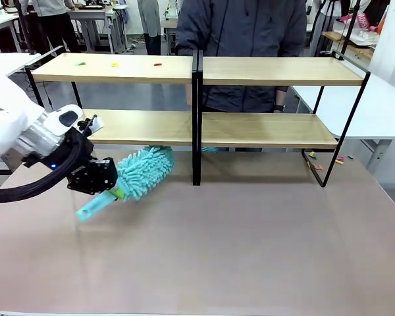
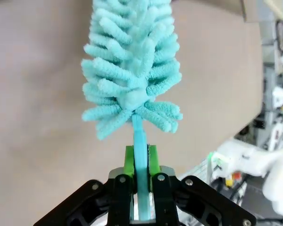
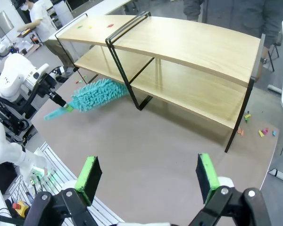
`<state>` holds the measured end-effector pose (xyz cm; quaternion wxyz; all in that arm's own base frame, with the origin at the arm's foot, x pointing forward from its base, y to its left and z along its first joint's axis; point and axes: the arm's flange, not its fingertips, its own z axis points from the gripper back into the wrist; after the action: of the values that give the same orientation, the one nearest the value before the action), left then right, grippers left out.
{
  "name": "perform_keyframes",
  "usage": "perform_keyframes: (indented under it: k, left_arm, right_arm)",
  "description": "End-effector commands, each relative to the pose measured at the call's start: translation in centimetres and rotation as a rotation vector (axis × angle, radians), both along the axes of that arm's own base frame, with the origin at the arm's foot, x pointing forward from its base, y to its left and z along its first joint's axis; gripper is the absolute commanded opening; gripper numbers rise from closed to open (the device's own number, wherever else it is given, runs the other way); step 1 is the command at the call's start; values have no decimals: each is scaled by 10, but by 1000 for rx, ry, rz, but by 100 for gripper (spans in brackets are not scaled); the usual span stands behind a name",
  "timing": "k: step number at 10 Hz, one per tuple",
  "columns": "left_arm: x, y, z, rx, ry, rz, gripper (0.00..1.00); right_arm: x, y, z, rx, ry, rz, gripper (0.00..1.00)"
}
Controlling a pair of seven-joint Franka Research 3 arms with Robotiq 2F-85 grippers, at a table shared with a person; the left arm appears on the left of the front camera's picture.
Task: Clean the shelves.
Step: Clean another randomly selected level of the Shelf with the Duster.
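Note:
The shelves point(image 1: 263, 71) point(image 3: 188, 42) are a two-tier rack of light wooden boards on a black frame, standing along the far side of the table. Small coloured scraps point(image 1: 114, 64) lie on the left top board. My left gripper point(image 1: 112, 187) point(image 2: 141, 165) is shut on the handle of a teal fluffy duster point(image 1: 141, 171) point(image 2: 132, 70) point(image 3: 94, 94), whose head points at the lower left shelf edge just above the table. My right gripper point(image 3: 148, 176) hangs open high over the near table with nothing between its green pads.
A person in a dark jacket point(image 1: 243, 26) stands behind the shelves at the middle. Coloured scraps point(image 1: 326, 161) point(image 3: 262, 132) lie on the table by the rack's right leg. A white table point(image 1: 382, 105) adjoins at the right. The brown tabletop point(image 1: 237, 243) is bare in front.

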<state>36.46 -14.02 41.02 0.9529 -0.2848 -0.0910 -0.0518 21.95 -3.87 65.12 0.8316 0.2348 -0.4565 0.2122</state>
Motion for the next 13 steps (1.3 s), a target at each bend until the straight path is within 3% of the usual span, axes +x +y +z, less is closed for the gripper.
perform_keyframes:
  k: [1,2,4,7,11,13]
  left_arm:
    - [22,-26,-13,-26,-78,104,13]
    - [31,-35,-18,-40,-110,129,13]
    - [51,-52,-32,-10,-83,119,13]
    - [73,-70,-53,3,-115,164,13]
    - [79,-65,-67,84,-92,196,13]
    - [73,-44,-71,185,-69,265,13]
  right_arm:
    - [0,0,0,9,-5,12,100]
    - [0,0,0,9,-5,12,100]
    - [0,0,0,9,-5,12,100]
    - [0,0,0,9,-5,12,100]
    - [0,0,0,9,-5,12,100]
    - [0,0,0,9,-5,12,100]
